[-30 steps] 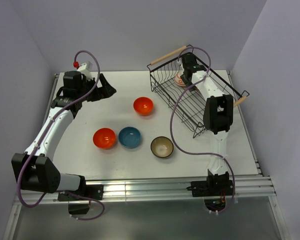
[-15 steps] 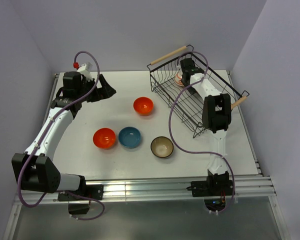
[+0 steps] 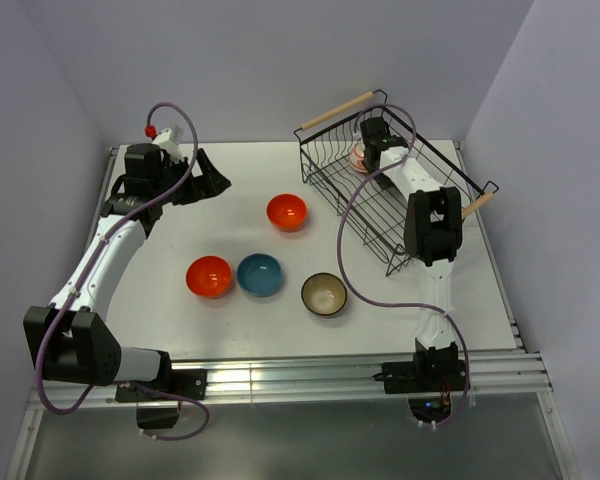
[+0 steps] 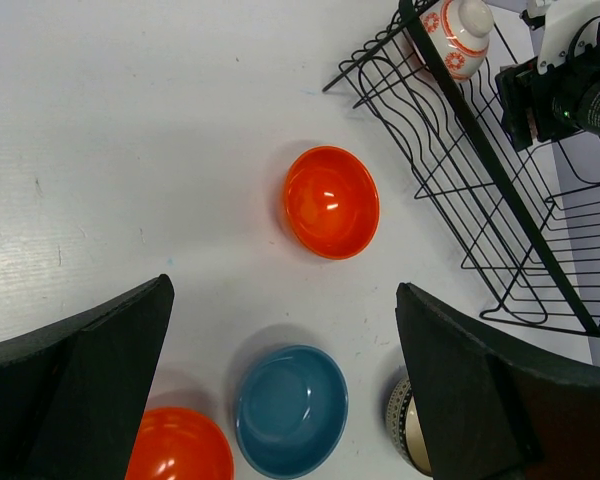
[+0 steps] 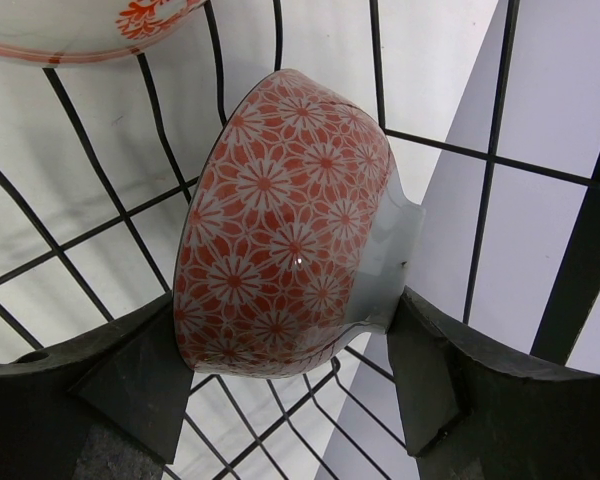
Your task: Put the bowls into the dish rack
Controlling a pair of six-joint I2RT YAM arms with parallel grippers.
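White bench [image 3: 180, 320] carries the dish rack [image 3: 380, 215] at its far right, where the right fingers [image 5: 460, 400] grip an orange-and-white patterned bowl [image 5: 280, 220] on edge, seemingly to slot it between wires, while the left fingers [image 4: 80, 360] hang wide open, far left, near four bowls [image 3: 259, 274] waiting mid-bench

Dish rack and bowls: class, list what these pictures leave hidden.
Top view: the bowls in the dish rack, mostly behind the right arm.
Right wrist view: the white-and-orange bowl, cut off by the top edge.
Left wrist view: the brown bowl, half behind a finger of the left gripper.
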